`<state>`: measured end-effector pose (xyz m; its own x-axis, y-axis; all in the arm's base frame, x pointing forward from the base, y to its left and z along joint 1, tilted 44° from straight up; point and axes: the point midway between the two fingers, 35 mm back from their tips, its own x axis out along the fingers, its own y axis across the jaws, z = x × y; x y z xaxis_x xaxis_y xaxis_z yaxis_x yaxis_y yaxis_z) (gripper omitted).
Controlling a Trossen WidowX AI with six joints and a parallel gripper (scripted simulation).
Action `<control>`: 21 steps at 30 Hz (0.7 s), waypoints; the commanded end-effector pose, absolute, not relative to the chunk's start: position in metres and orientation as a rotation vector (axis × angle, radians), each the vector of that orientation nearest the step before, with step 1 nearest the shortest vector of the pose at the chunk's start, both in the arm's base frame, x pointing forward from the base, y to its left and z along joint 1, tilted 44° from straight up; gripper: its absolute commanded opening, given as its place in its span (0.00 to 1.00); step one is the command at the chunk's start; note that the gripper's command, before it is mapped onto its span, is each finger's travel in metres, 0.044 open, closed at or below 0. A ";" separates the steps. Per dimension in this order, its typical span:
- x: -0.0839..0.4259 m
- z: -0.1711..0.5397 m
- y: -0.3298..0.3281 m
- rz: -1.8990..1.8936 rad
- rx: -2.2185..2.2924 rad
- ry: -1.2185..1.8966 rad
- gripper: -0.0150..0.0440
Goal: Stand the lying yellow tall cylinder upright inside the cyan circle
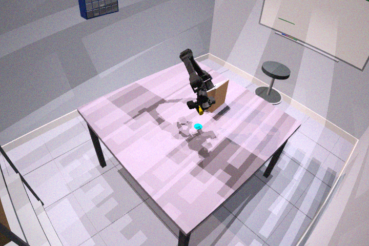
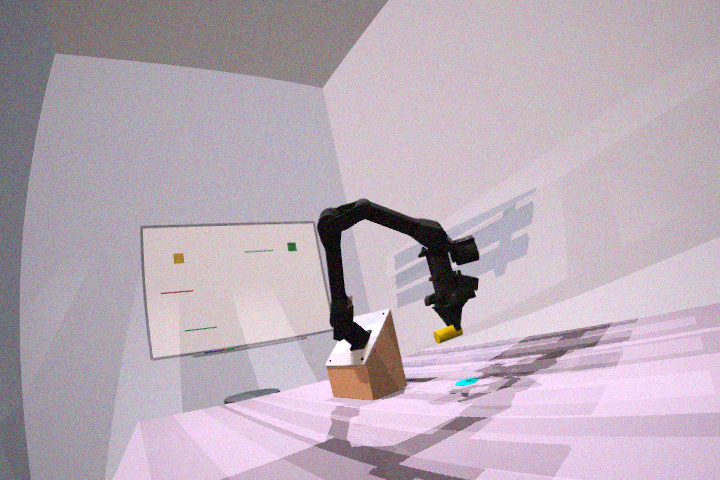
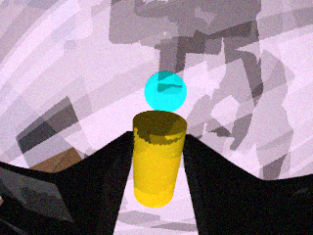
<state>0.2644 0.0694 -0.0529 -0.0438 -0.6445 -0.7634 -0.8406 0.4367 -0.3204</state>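
Observation:
The yellow tall cylinder (image 1: 201, 110) (image 2: 447, 333) (image 3: 156, 166) is held in the air above the table, lying nearly level and slightly tilted in the exterior view. My gripper (image 1: 201, 108) (image 2: 457, 329) (image 3: 158, 139) is shut on it, with one finger on each side in the wrist view. The cyan circle (image 1: 198, 126) (image 2: 467, 382) (image 3: 165, 92) lies flat on the table. In the wrist view it shows just beyond the cylinder's far end. In the exterior view the cylinder hangs above and a little left of it. Nothing stands on the circle.
The arm's base sits on a wooden wedge block (image 1: 220, 97) (image 2: 386, 362) with a white sloped top, behind the circle. Its corner also shows at the lower left of the wrist view (image 3: 59, 161). Shadows of the arm fall over the table (image 1: 150, 150) around the circle.

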 end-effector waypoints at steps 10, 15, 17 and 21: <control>0.260 -0.061 0.065 0.341 -1.195 1.762 0.43; 0.258 -0.064 0.063 0.369 -1.161 1.759 0.43; 0.258 -0.066 0.062 0.380 -1.148 1.757 0.43; 0.257 -0.068 0.061 0.402 -1.122 1.752 0.43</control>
<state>0.2579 0.0616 -0.0679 -0.0936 -0.5253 -0.8458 -0.8289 0.5116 -0.2260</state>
